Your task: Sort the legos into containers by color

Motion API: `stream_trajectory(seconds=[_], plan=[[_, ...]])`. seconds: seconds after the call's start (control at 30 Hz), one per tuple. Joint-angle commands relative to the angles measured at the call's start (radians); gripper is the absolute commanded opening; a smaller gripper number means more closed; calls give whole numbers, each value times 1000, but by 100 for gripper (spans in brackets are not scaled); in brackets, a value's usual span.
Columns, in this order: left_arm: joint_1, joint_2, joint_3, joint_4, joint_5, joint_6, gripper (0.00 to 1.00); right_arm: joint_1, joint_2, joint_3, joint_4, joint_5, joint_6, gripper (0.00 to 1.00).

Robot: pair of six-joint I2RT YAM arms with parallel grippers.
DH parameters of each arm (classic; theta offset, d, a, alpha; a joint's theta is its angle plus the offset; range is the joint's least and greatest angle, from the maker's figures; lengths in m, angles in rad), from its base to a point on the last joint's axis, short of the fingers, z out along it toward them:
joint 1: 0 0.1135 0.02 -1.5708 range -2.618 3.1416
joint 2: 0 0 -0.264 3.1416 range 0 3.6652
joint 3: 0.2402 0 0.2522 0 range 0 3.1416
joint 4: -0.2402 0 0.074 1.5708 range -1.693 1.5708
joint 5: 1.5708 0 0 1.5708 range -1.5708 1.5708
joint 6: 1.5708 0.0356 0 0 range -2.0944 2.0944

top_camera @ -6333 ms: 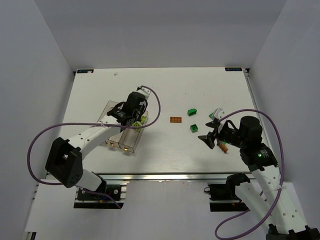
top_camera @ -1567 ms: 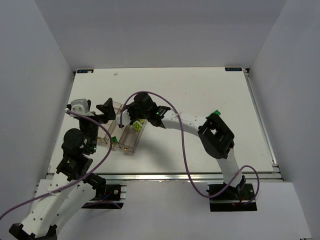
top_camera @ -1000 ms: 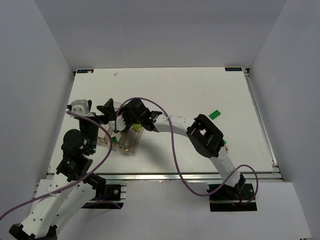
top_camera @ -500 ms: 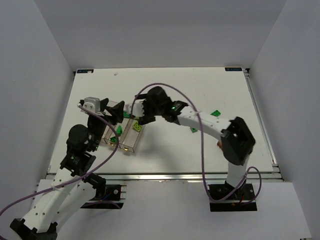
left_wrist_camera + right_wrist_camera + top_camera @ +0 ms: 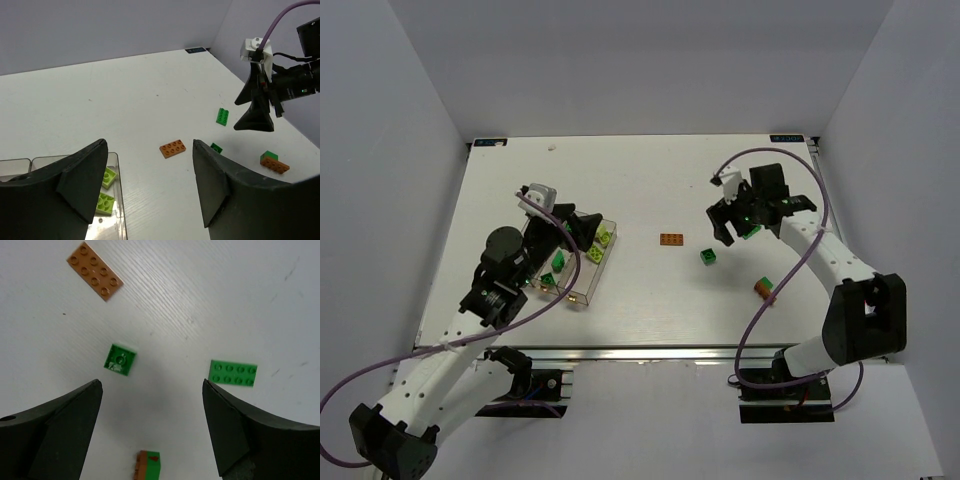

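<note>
The right pincer (image 5: 151, 385) hangs spread wide and empty over the loose legos on the right half of the counter (image 5: 650, 180). In its own wrist view two pieces sit in the gap below it. A small dark green brick (image 5: 120, 359) lies toward one finger, and a flat green plate (image 5: 233, 373) lies close under the other. The plate's long axis runs roughly along the line from finger to finger, so I'd judge a straight close would meet its short ends. A turn of the wrist would let the fingers take it across its narrow width. The small brick is squarish and sits slightly skewed, so its heading matters less.

An orange plate (image 5: 95, 271) lies farther off toward the middle of the counter. An orange-and-green brick (image 5: 148, 465) lies on the near side, toward the arm's base.

The left pincer (image 5: 149, 145) is also spread with nothing between its fingers. It hovers high above the containers (image 5: 578, 296) on the left, where lime bricks (image 5: 107, 176) lie in one bin and green pieces (image 5: 560, 262) in the next.

Every loose piece is well apart from the left arm and near the right one — so the next pick looks like the right arm's job. It would most likely be one of the two greens beneath it — with a long carry across to the bins.
</note>
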Motion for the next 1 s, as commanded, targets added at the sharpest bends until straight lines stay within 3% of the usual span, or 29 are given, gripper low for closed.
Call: stream_trajectory(seconds=[0.0,0.17,0.3,0.5,0.77,0.97], plan=[[3,-1,36,4,51,-33,78,-40,-52,-63,-15,-27,186,87],[1,-8,37,3,54,-37,79,-40,-21,-122,19,4,256,89],[3,-25,32,1,40,-31,79,-39,40,-119,32,-58,292,89],[1,-31,32,0,46,-30,80,-16,161,-87,88,-32,317,87],[1,-36,33,-2,43,-28,80,32,278,-39,151,59,351,81],[1,-35,32,0,48,-28,80,52,298,-51,171,128,346,67]])
